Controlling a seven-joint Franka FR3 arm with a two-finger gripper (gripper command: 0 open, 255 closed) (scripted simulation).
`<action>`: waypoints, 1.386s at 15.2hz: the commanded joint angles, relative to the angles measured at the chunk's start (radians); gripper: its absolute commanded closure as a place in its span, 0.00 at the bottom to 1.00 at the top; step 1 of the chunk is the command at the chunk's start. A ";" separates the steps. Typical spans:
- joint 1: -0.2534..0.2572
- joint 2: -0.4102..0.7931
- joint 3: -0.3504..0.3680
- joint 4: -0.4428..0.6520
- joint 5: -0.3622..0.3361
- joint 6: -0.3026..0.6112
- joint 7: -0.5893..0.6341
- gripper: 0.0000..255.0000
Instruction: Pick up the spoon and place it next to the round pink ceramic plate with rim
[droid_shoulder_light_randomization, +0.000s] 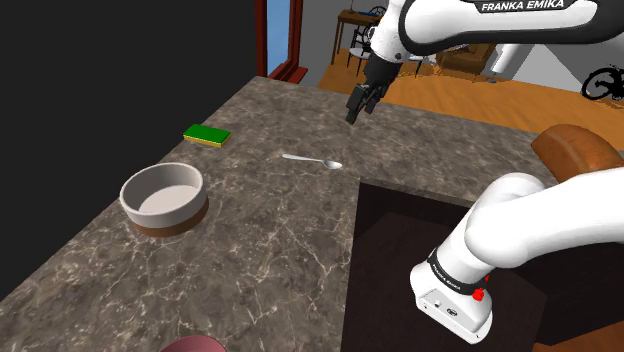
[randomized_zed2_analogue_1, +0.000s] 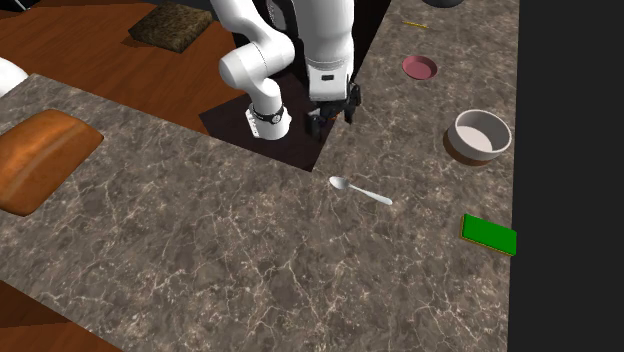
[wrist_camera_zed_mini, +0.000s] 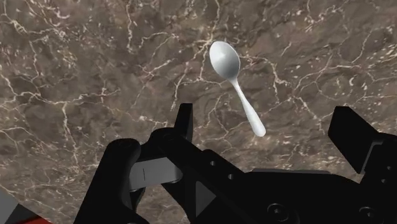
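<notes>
"FRANKA EMIKA" — white arm (droid_shoulder_light_randomization: 500, 25), upper link

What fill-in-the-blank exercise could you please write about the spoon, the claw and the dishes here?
1. The claw hangs over the counter, its fingers ___ and holding nothing.
2. In the shoulder view, the flat pad left of the spoon is ___.
3. The small round plate is ___.
Missing words: open; green; pink.

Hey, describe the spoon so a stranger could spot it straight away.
Look at the dark marbled countertop. At its middle, near the green sponge, the spoon lies flat. It is the only slim, pale, long-handled thing; the sponge is blocky, the white bowl round.
</notes>
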 joint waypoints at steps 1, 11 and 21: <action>0.018 0.057 -0.013 -0.018 0.015 0.081 -0.040 0.00; 0.122 0.403 -0.098 -0.009 0.152 0.420 -0.310 0.00; 0.171 0.594 -0.109 0.011 0.273 0.582 -0.440 0.00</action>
